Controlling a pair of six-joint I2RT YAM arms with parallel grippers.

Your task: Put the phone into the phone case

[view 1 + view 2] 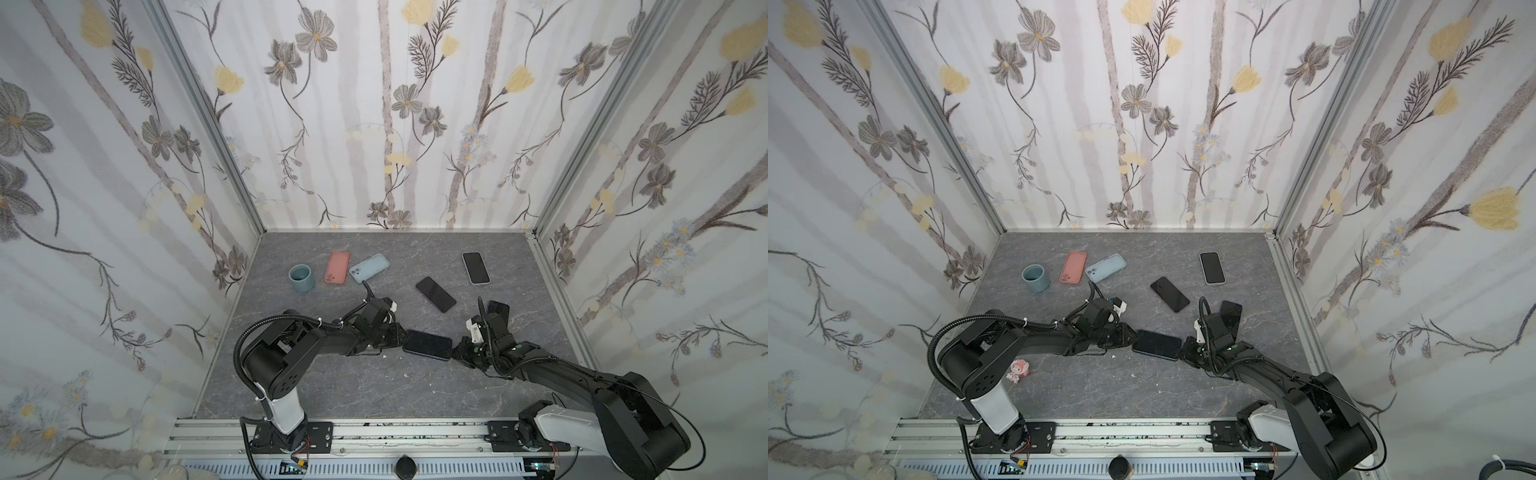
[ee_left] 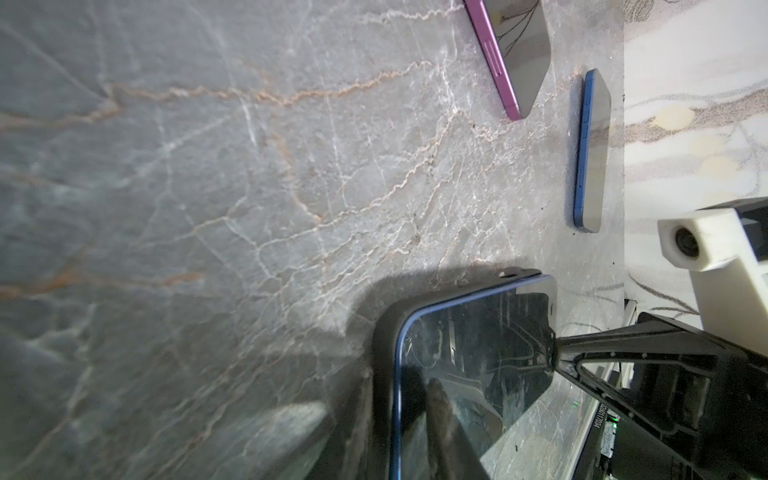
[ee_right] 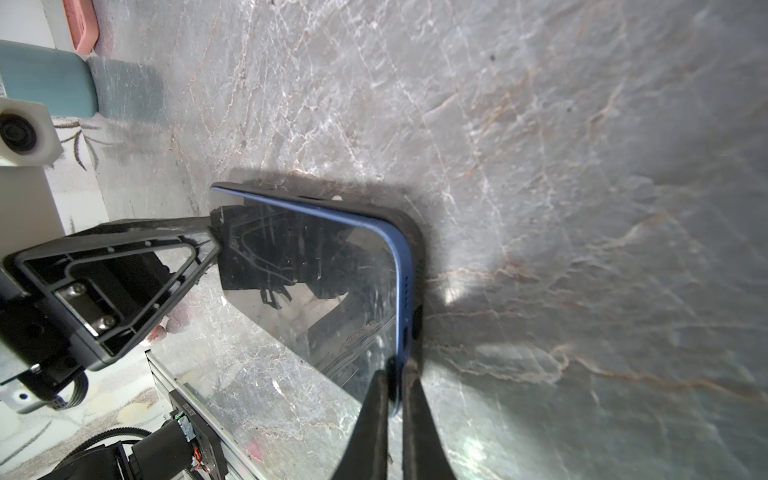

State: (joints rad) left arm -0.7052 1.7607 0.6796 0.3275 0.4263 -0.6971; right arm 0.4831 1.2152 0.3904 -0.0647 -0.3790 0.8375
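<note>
A blue-edged phone [image 1: 428, 344] [image 1: 1158, 345] with a dark screen lies level in the middle of the floor, between my two grippers. A black phone case [image 2: 382, 332] [image 3: 415, 257] wraps its back and its far corners. My left gripper [image 1: 402, 336] [image 1: 1133, 337] [image 2: 395, 415] is part open around the phone's left end. It has one finger on the screen and one under the case. My right gripper [image 1: 455, 351] [image 1: 1183, 353] [image 3: 395, 382] pinches the blue edge at the right end. I cannot tell how deep the phone sits in the case.
At the back left stand a teal cup [image 1: 302, 278], a pink case [image 1: 337, 267] and a light blue case [image 1: 370, 267]. Three other phones lie to the right [image 1: 435, 294] [image 1: 476, 268] [image 1: 498, 309]. A pink figurine [image 1: 1018, 370] sits by the left arm's base.
</note>
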